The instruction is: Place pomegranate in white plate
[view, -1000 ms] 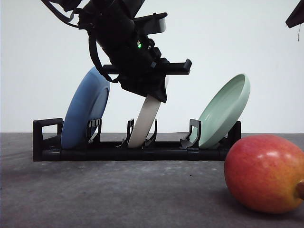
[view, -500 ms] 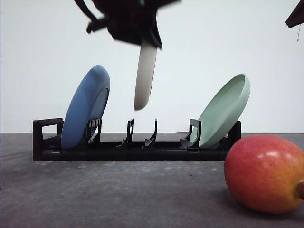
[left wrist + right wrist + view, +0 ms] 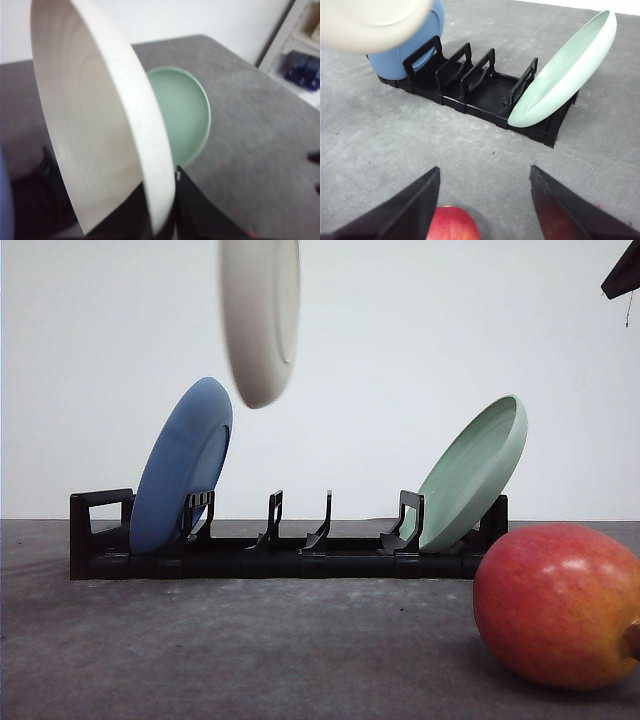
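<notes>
The round red and yellow-orange pomegranate point(image 3: 557, 604) lies on the rough grey table point(image 3: 250, 650), nearest to the camera and in front of the long black plastic plate rack point(image 3: 270, 545), off toward the rack's right end. Its skin looks smooth and shiny, and a small brown tip pokes out on its right side. In the right wrist view the right gripper point(image 3: 485, 200) hangs well above the fruit with its two black fingers spread wide and nothing between them.

Behind the fruit, the rack holds a smooth blue round plate point(image 3: 180, 470) at its left end and a pale green round plate point(image 3: 472, 475) leaning at its right end. The middle slots are bare.

High above the rack's middle hangs the wide, shallow cream-white plate point(image 3: 260, 315), standing on its edge. It looks dull, not shiny, with tiny specks. In the left wrist view the left gripper point(image 3: 162, 212) pinches its rim.

I think the step now is to bring this plate down flat on the table. Tip it slowly till it faces up, keep it away from the other plates, and set it near the fruit, not on it.
</notes>
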`<state>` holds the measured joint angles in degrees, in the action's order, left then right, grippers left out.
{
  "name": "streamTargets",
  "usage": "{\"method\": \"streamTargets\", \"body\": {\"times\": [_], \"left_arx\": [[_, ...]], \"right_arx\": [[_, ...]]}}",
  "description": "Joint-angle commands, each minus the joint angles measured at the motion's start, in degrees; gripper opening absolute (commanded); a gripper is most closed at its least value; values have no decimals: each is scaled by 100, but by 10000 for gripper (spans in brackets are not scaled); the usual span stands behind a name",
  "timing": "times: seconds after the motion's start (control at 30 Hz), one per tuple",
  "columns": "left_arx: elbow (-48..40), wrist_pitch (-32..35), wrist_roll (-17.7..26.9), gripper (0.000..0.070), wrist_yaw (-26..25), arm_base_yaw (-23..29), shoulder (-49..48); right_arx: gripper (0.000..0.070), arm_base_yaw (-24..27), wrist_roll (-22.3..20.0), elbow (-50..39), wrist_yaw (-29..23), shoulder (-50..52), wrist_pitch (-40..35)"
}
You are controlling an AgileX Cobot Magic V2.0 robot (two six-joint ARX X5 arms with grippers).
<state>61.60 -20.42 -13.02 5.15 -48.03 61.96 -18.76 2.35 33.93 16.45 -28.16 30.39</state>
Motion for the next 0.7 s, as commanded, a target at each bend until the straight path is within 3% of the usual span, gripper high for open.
{"method": "streamTargets", "body": {"times": [0.0,0.27,0.37,0.67], "left_arx": [[2,26,15,12,-4,-138,-157],[-1186,50,96,11,948,-755,-1371],[-1554,-131,231,12,1012,-1011,-1732],[-1635,-1759,1415,11,1010,-1706,-1588]], "right_arx": [[363,-28,-11,107,4,-15,-74],[363,-28,-11,107,4,-17,-76],[363,-28,-11,107,2,-17,-76],[363,-28,-2,107,2,-17,-79]]}}
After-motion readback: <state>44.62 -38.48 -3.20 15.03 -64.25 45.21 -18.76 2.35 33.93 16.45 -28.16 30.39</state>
